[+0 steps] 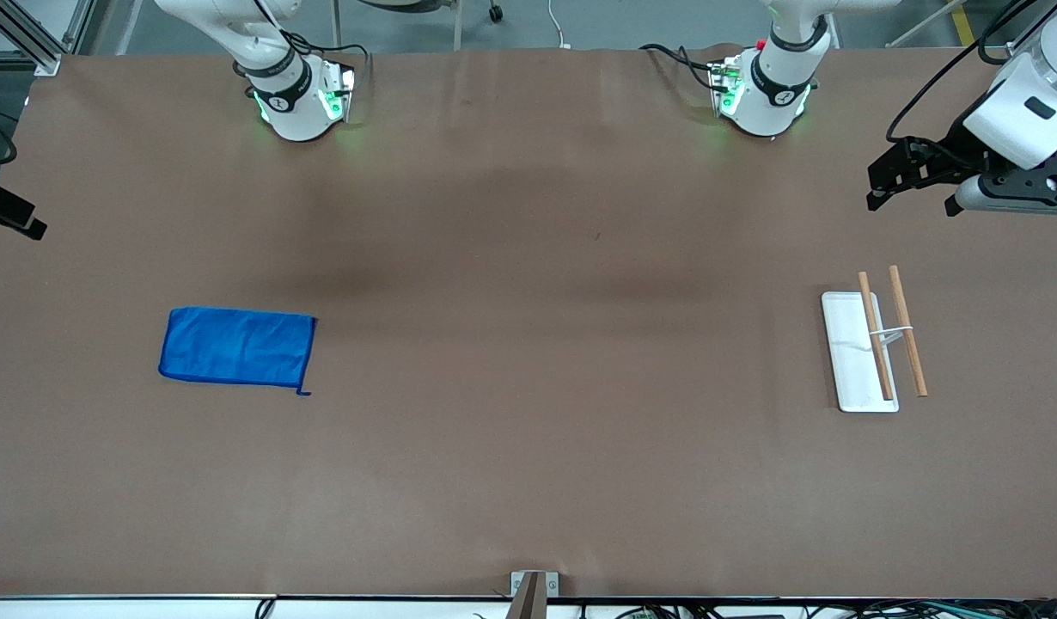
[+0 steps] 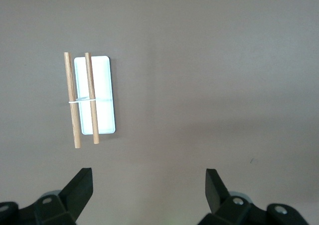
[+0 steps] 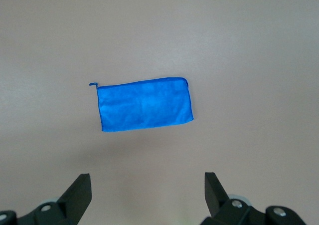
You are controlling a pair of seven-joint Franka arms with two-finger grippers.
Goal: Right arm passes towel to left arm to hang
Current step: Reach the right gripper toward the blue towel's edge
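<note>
Blue towel (image 1: 236, 346) flat on table (image 1: 528, 464) toward right arm's end, lower-left of front view, right gripper (image 3: 147, 187) spread wide, empty, left gripper (image 2: 148, 185) spread, empty, high over table by white rack (image 1: 857, 352).

Bright blue towel (image 1: 237, 346); white rack tray (image 1: 850, 352) with tan wooden rods (image 1: 907, 341); plain brown table (image 1: 528, 447); seemingly unpatterned.

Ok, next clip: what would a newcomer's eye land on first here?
First, the bright blue towel, lying flat on the brown table toward the right arm's end. Next, the white rack tray with its two wooden rods, toward the left arm's end. The left claw hangs open above the table near the rack; the right claw hangs open over the towel.
</note>
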